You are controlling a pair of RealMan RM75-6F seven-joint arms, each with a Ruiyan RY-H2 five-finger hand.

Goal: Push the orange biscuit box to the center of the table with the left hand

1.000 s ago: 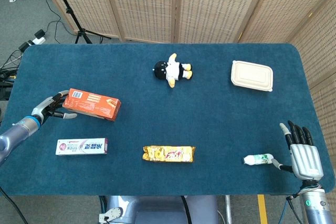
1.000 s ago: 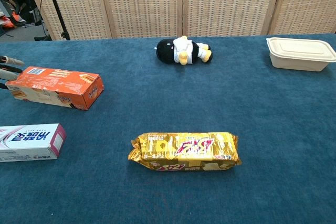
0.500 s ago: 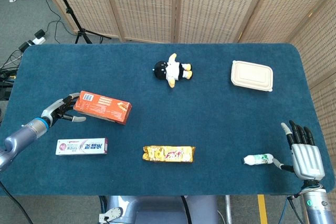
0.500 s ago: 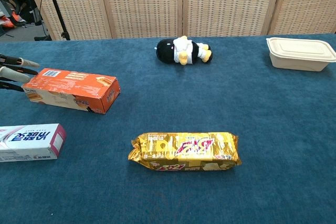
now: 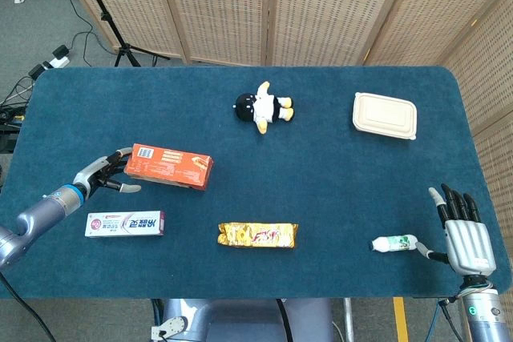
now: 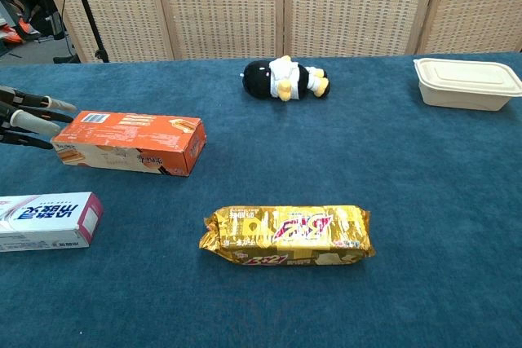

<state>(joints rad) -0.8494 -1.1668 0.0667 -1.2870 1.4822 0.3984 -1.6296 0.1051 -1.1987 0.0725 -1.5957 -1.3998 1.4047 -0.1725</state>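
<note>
The orange biscuit box point(image 5: 169, 166) lies flat on the blue table point(image 5: 321, 166), left of the middle; in the chest view the orange biscuit box point(image 6: 130, 143) sits at mid-left. My left hand point(image 5: 103, 175) is at the box's left end, fingers spread and touching that end; its fingertips point(image 6: 37, 116) enter the chest view from the left edge. My right hand point(image 5: 462, 230) rests open at the table's front right corner, fingers apart, holding nothing.
A white toothpaste box point(image 5: 125, 223) lies in front of my left hand. A gold snack pack point(image 5: 257, 235) sits front centre, a penguin plush point(image 5: 263, 106) at the back, a lidded beige container point(image 5: 385, 115) back right, and a small tube point(image 5: 393, 243) beside my right hand.
My left hand has pushed the orange box to the right, toward the table's middle, and the box has turned to lie more level. The right hand has stayed still.
</note>
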